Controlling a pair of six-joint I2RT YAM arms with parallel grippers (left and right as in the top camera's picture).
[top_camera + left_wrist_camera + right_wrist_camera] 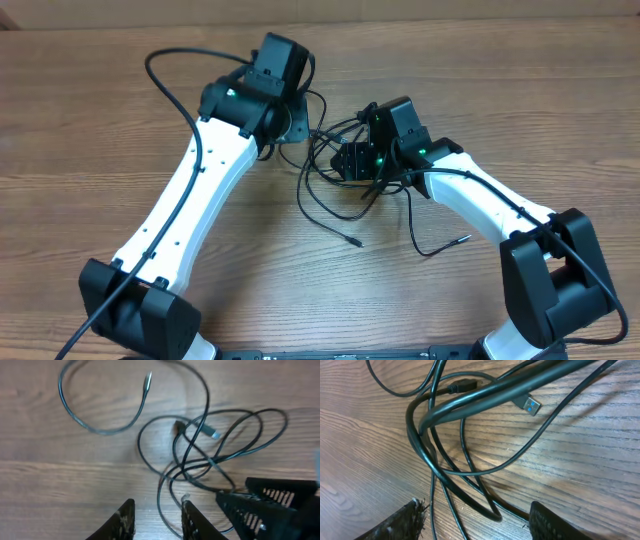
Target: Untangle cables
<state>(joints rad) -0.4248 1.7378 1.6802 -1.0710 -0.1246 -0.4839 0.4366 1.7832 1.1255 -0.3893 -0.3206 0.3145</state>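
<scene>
Several thin black cables point(335, 185) lie tangled on the wooden table between the two arms. Two loose plug ends point(355, 242) reach toward the front. My left gripper point(290, 122) is at the tangle's left edge. In the left wrist view the left gripper point(156, 512) is open, and the cable strands lie on the table well below its fingers. My right gripper point(355, 160) hangs over the knot. In the right wrist view the right gripper point(477, 515) stands wide open low over crossed loops point(445, 475), near a blue-tipped USB plug point(530, 404).
A long loop of cable point(95, 420) ending in a plug point(148, 380) lies apart at the far left of the tangle. The right gripper's black body point(270, 507) crowds the left wrist view's lower right. Bare wood point(480, 90) surrounds the cables.
</scene>
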